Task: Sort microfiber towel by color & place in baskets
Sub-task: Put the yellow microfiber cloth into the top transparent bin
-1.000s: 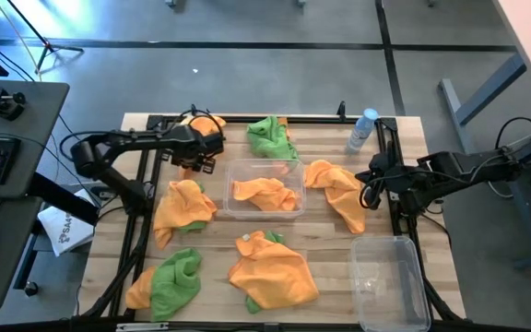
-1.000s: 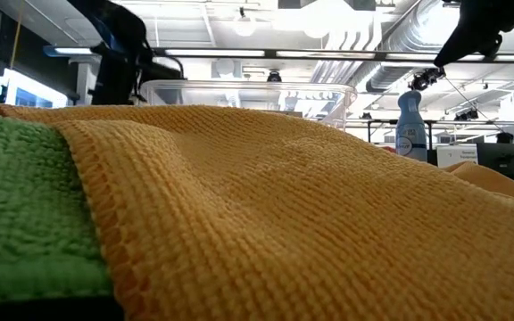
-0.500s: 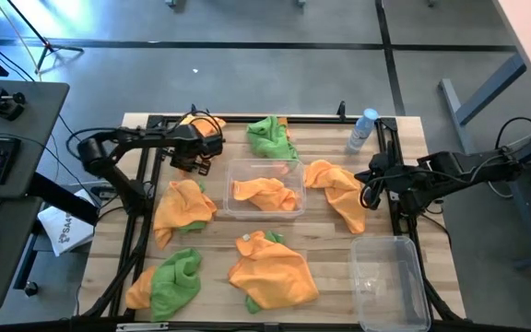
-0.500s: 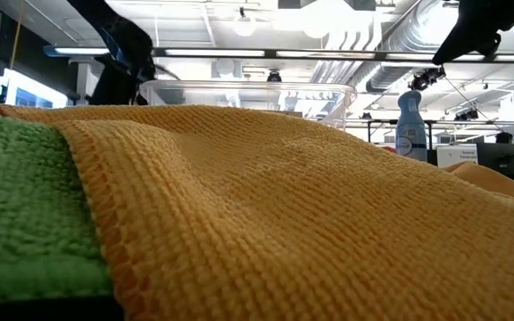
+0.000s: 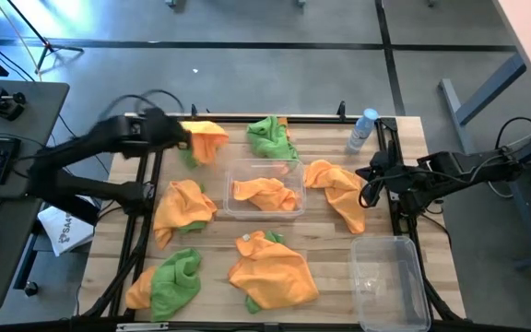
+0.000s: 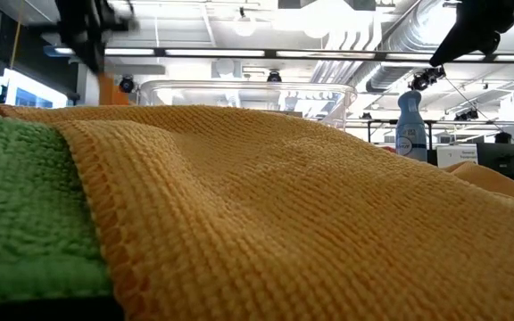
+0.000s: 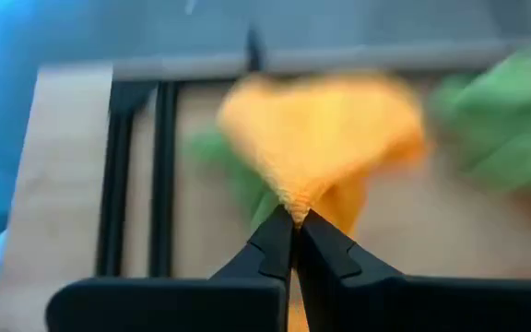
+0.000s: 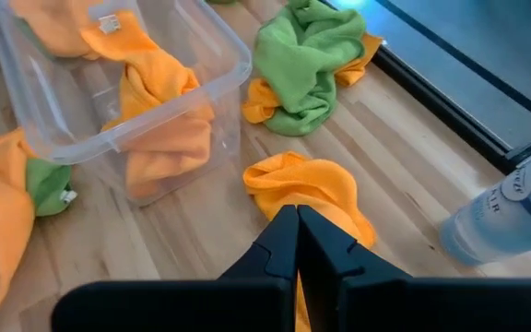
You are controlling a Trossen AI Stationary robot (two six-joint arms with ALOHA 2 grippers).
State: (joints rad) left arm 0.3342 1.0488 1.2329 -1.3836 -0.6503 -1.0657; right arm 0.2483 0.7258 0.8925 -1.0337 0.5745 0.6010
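My left gripper (image 5: 188, 136) is at the table's far left, shut on an orange microfiber towel (image 5: 207, 138) that is raised above a green towel (image 5: 190, 157). My right gripper (image 8: 295, 221) is shut and hovers above another orange towel (image 8: 307, 184) at the right, touching nothing. One clear basket (image 5: 238, 207) stands mid-table with an orange towel (image 5: 265, 192) in it. A second basket (image 5: 390, 277) stands at the near right corner. More towels lie crumpled on the wood: green (image 5: 270, 136), orange (image 5: 184, 203), green and orange (image 5: 169, 281), orange (image 5: 270, 272). My left gripper pinches a bunched point of the orange towel (image 7: 293, 205) between its two fingertips, which slant down from the table's left side. The cloth flares out beyond the fingers and hangs slack (image 6: 105, 89). The foreground towel in the low view hides its lower end.
A clear spray bottle with a blue cap (image 5: 362, 129) stands at the far right. Black rails (image 5: 150, 175) run along the table's left, right and far sides. In the low view an orange towel (image 6: 284, 214) fills the foreground.
My left gripper has taken hold of the orange towel at the far left, then risen fast and drawn back toward the table's left edge, tipping as it went. The towel has come up with it; the green towel under it has stayed on the table.
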